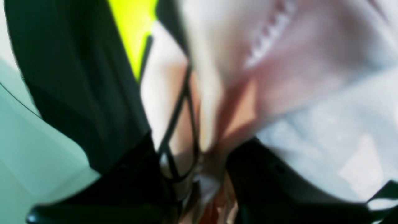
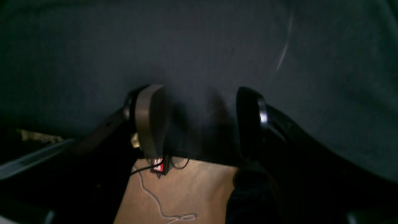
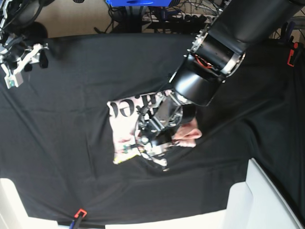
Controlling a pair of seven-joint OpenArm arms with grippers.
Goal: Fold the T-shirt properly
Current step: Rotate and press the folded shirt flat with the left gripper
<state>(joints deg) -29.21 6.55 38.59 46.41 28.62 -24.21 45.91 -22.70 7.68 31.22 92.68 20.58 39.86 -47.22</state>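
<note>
**Mid-bench, a pink tee bunched under the left arm**

Near the centre of the bench [image 3: 57, 157], draped in a black cloth [image 3: 71, 86], the T-shirt [image 3: 123, 125] lies crumpled with its black lettering facing up. Its long axis cannot be told from the folds. The left gripper [image 3: 151, 143] is clamped on the T-shirt's fabric near the edge closest to the bench's front; the wrist view shows pink cloth and a yellow-black print pinched between dark fingers [image 1: 273, 186]. Bare black cloth surrounds the shirt on all sides. At the bench's far left corner, the right gripper [image 3: 21, 64] hangs with jaws apart, holding nothing.
</note>
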